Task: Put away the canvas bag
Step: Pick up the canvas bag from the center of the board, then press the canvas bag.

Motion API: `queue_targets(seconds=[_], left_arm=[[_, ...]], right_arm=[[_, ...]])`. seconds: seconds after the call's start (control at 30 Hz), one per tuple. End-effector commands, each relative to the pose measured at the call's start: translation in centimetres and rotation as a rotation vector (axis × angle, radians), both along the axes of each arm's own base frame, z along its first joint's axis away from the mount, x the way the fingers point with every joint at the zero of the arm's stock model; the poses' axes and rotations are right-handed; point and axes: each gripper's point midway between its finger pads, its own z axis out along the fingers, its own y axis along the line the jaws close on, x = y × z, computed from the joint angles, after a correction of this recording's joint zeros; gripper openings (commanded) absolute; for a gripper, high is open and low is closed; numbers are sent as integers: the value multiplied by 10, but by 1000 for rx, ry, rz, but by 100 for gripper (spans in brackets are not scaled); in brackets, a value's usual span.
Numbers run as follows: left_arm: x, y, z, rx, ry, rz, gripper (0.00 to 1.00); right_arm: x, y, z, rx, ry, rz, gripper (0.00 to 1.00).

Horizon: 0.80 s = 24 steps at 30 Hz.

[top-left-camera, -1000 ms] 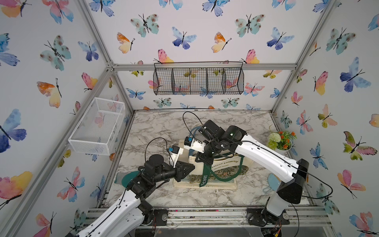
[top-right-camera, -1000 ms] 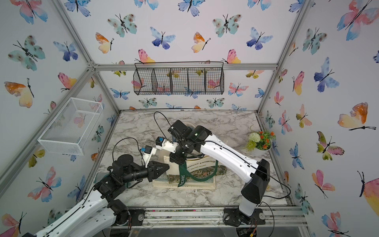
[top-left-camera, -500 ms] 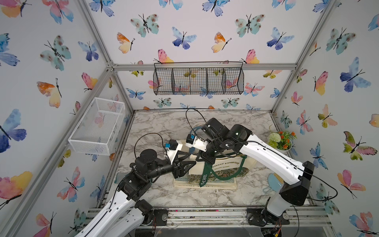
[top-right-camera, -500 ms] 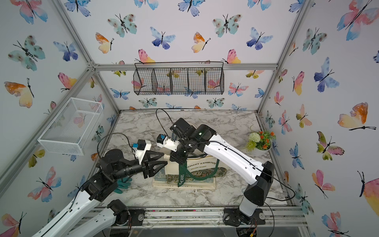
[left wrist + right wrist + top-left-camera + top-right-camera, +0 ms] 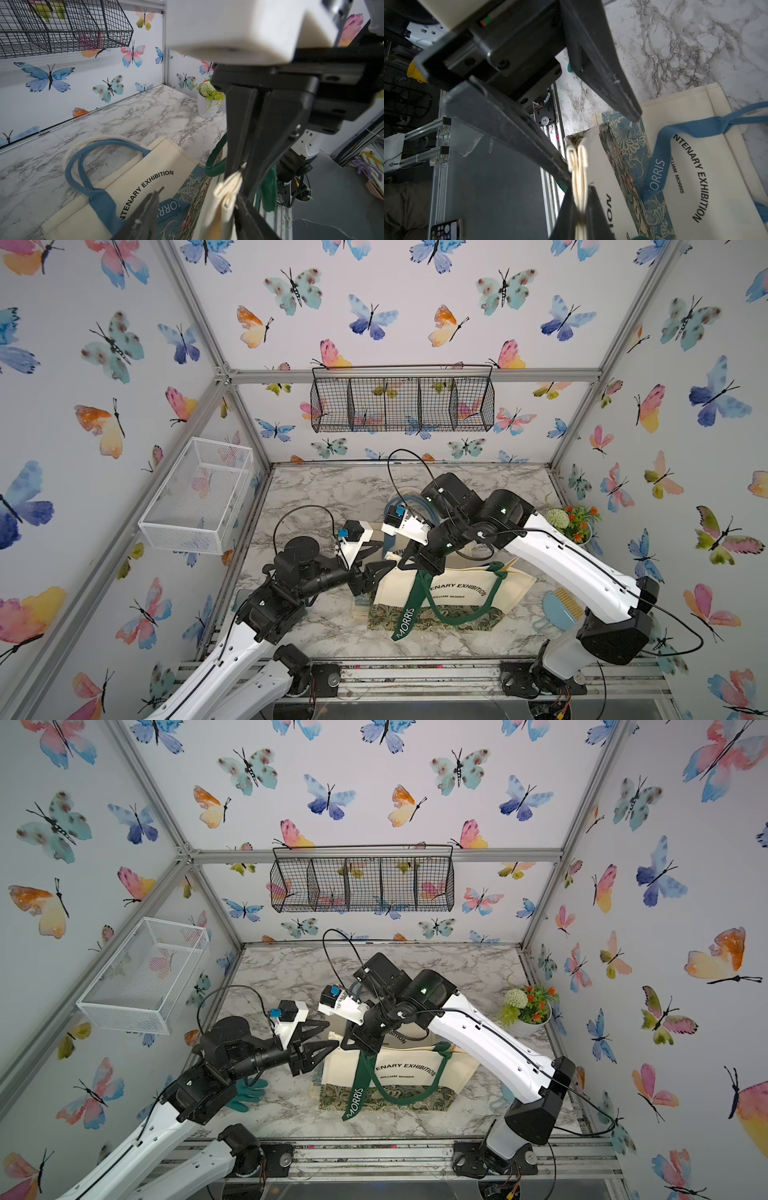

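In both top views the canvas bag (image 5: pixel 453 587), the one with green handles, hangs at mid-table. The right gripper (image 5: pixel 419 563) has its jaws pressed together on the bag's top edge. The left gripper (image 5: pixel 380 559) sits just at nine o'clock of that grip, jaws apart, by the bag's upper corner.

A black wire basket (image 5: pixel 402 400) hangs at twelve o'clock, a white mesh basket (image 5: pixel 195 493) at ten, and a flower pot (image 5: pixel 571 522) stands at three. A teal glove (image 5: pixel 248 1091) lies at eight.

The left wrist view shows a second bag (image 5: pixel 128 178) with blue handles, flat on the marble table (image 5: pixel 145 116) beneath the lifted one.

The right wrist view shows the folded cream edge (image 5: pixel 579 166) clamped between the right fingers (image 5: pixel 596 216). One spread left finger (image 5: pixel 512 128) ends right beside that edge.
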Motion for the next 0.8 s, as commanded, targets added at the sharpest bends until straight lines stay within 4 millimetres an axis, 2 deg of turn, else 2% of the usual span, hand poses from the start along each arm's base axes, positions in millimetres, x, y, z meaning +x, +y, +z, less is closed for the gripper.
queue_targets(seconds=[0.0,0.07,0.13,0.23,0.37,0.47,0.53,0.6,0.67,0.7,0.77], left_arm=[[9,6,-5,28,-20,56,61],[4,2,-8,22,-13,16,61],[-10,-8,-8,0,-2,-91,61],[-32,-21,-8,-31,24,-255,61],[-46,-28,-8,-46,58,-361,58],[-51,-29,-10,-45,83,-393,48],[-53,-28,-11,-40,95,-395,37],[-54,-28,-13,-38,101,-397,18],[-54,-27,-15,-37,107,-395,3],[-53,-27,-16,-36,109,-392,0],[-53,-28,-18,-34,116,-394,0]], right_arm=[[-23,-5,17,58,66,48,2],[-21,-5,18,59,52,34,2],[-12,-4,19,53,16,3,2],[7,0,22,39,-50,-58,2],[26,7,30,40,-105,-119,2],[37,9,35,39,-141,-159,2],[44,8,36,31,-168,-190,2],[49,6,36,21,-184,-212,2],[51,3,34,11,-183,-227,2],[50,3,33,10,-178,-228,2],[47,2,31,14,-165,-220,2]])
